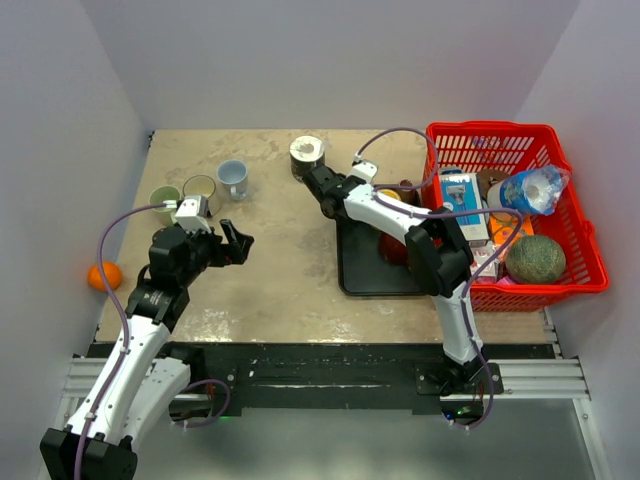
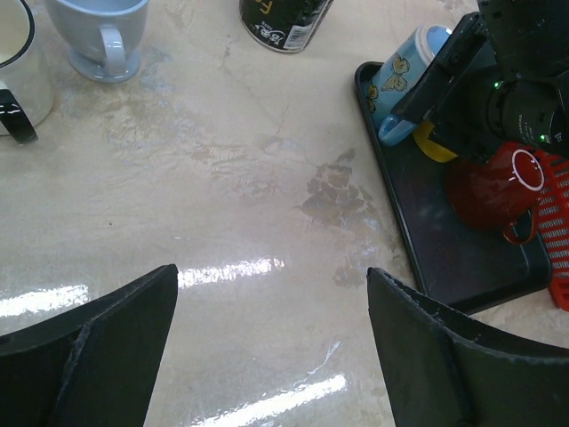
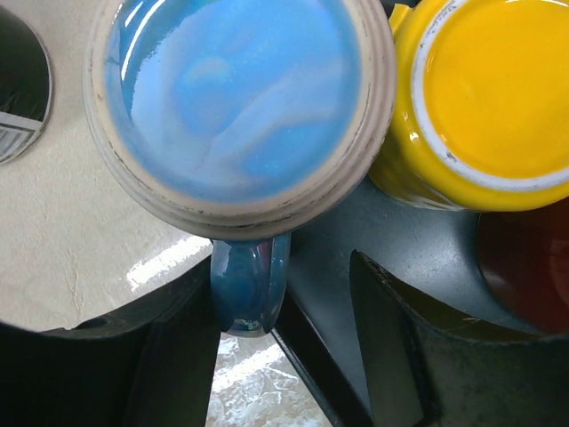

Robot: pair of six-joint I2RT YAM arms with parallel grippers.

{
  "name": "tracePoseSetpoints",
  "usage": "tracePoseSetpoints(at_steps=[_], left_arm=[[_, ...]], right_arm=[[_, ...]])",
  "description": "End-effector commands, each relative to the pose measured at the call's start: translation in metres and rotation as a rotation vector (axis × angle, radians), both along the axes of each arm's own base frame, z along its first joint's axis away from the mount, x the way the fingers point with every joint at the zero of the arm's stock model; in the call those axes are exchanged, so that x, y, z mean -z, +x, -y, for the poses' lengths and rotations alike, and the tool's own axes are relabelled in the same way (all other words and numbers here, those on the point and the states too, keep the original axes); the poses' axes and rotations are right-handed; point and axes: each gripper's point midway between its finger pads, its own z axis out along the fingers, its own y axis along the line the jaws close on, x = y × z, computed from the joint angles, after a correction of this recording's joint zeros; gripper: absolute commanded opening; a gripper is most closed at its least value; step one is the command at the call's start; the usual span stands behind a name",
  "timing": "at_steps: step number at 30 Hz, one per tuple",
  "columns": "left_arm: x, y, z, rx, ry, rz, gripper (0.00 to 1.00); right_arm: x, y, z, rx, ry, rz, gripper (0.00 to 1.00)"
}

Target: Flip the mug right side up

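The mug point(image 3: 236, 98) is blue and stands upside down, its glazed base facing my right wrist camera, at the far left corner of the black tray point(image 3: 356, 267). Its handle point(image 3: 249, 285) sits between the fingers of my right gripper point(image 3: 276, 356). The left finger point(image 3: 133, 365) is against the handle, the right finger point(image 3: 418, 347) stands a gap away. From the left wrist, the mug point(image 2: 404, 76) shows a cartoon print beside the right arm. My left gripper point(image 2: 271, 347) hangs open over bare table, holding nothing. In the top view my right gripper point(image 1: 330, 195) covers the mug.
An upturned yellow mug point(image 3: 489, 98) and a red mug point(image 2: 489, 187) share the tray point(image 1: 355, 270). A dark can point(image 1: 307, 155) stands behind. Three upright mugs point(image 1: 233, 178) sit far left. A red basket point(image 1: 520, 210) of groceries is on the right. An orange ball point(image 1: 104, 275) lies off the left edge.
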Motion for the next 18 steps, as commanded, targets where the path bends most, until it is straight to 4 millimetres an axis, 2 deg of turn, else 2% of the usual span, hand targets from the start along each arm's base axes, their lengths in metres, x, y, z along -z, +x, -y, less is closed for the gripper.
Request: tracePoseSetpoints(at_steps=[1,4,10,13,14,18], left_arm=[[-0.017,0.0037,0.0019,0.019,0.005,0.066,0.91],[-0.0185,0.004,0.0016,0.018,0.008,0.071,0.91],[-0.018,0.0042,0.0018,0.02,0.009,0.067,0.91],[-0.0171,0.0034,0.002,0.021,0.008,0.065,0.91],[-0.0171,0.0034,0.002,0.021,0.008,0.065,0.91],[-0.0168,0.0032,0.0018,0.019,0.006,0.064,0.91]], right_arm=[[-0.0235,0.0136,0.0002,0.023,0.023,0.073,0.56],[-0.0219,0.0132,0.0001,0.019,0.028,0.064,0.42],[-0.0241,0.013,0.0015,0.012,0.044,0.059,0.23],[-0.0263,0.0134,0.0026,-0.012,0.036,0.061,0.03],[-0.0252,0.0129,0.0022,-0.019,0.033,0.062,0.0],[-0.0312,0.0123,0.0032,-0.048,0.027,0.069,0.0]])
